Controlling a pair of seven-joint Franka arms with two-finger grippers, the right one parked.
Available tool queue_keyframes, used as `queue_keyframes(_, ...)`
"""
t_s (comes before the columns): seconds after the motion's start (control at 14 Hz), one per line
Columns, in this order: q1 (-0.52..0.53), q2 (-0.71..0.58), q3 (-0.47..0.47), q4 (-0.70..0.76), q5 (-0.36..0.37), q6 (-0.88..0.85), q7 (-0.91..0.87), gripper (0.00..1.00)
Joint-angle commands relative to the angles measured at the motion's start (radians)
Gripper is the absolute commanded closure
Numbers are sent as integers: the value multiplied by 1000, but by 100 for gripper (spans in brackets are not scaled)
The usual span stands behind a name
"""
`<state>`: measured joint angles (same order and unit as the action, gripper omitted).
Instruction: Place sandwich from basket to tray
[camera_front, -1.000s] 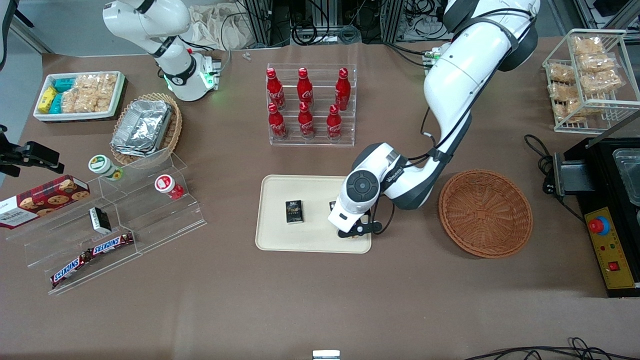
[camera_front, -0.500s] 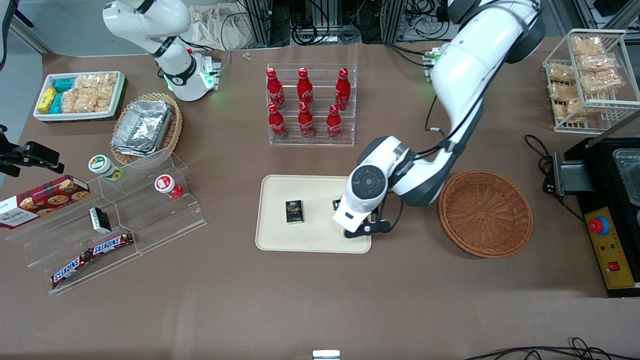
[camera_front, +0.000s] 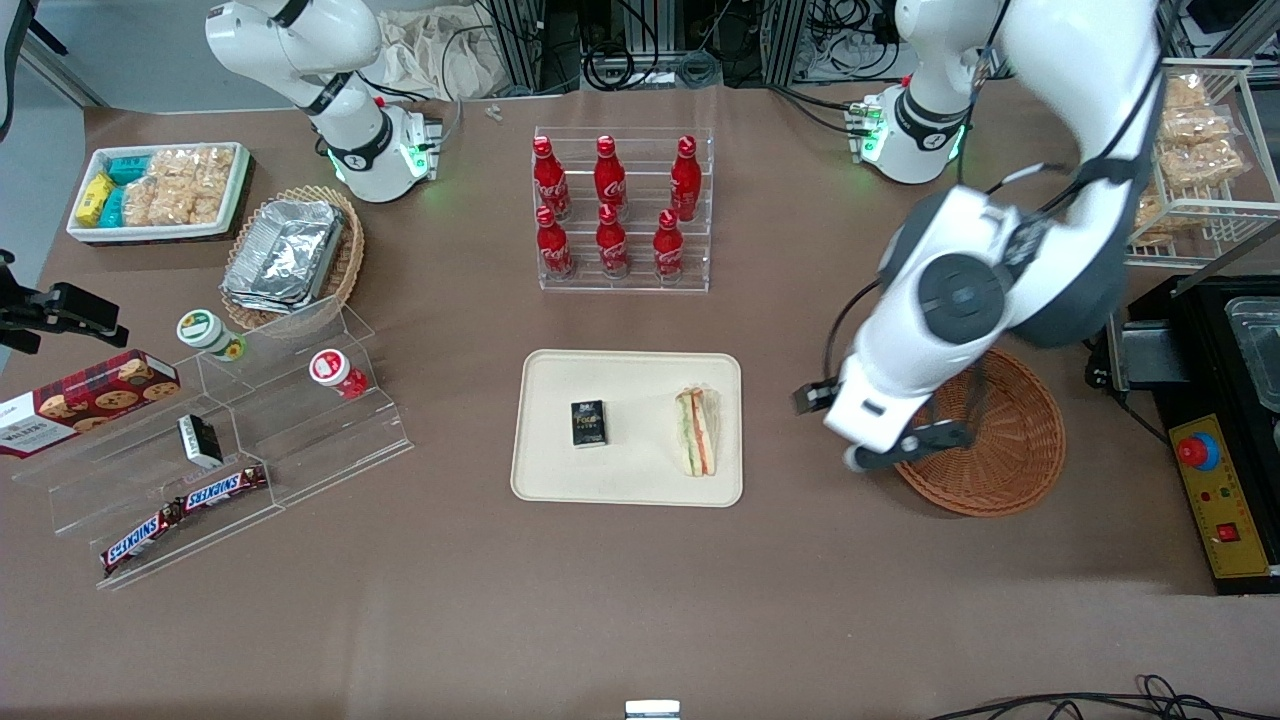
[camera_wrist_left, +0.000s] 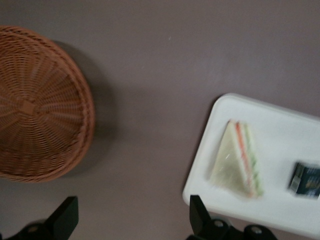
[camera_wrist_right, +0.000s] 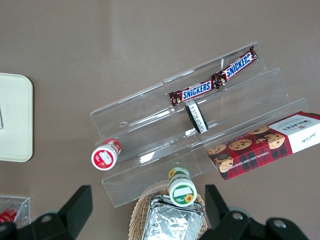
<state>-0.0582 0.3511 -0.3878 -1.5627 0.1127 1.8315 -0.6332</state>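
Observation:
The sandwich (camera_front: 698, 432) lies flat on the cream tray (camera_front: 620, 375), near the tray's edge that faces the basket. It also shows in the left wrist view (camera_wrist_left: 237, 160), on the tray (camera_wrist_left: 280, 130). The round reddish-brown basket (camera_front: 1005, 455) holds nothing; it also shows in the left wrist view (camera_wrist_left: 35, 110). My left gripper (camera_front: 872, 442) is raised above the table between tray and basket, over the basket's rim. In the left wrist view the gripper (camera_wrist_left: 131, 220) is open and holds nothing, with bare table under it.
A small black box (camera_front: 589, 423) lies on the tray. A rack of red bottles (camera_front: 622, 210) stands farther from the camera. A clear shelf with snacks (camera_front: 230, 440) is toward the parked arm's end. A black machine (camera_front: 1220, 420) stands beside the basket.
The gripper let go of the sandwich on the tray, rose, and swung away toward the basket. The sandwich, hidden under the hand before, now lies in plain view.

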Motion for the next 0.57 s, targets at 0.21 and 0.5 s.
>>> queue_keyframes(0.21, -8, -290, 237, -246, -94, -108, 594, 0)
queue_keyframes(0.5, 69, -271, 253, -153, -87, -242, 857, 0)
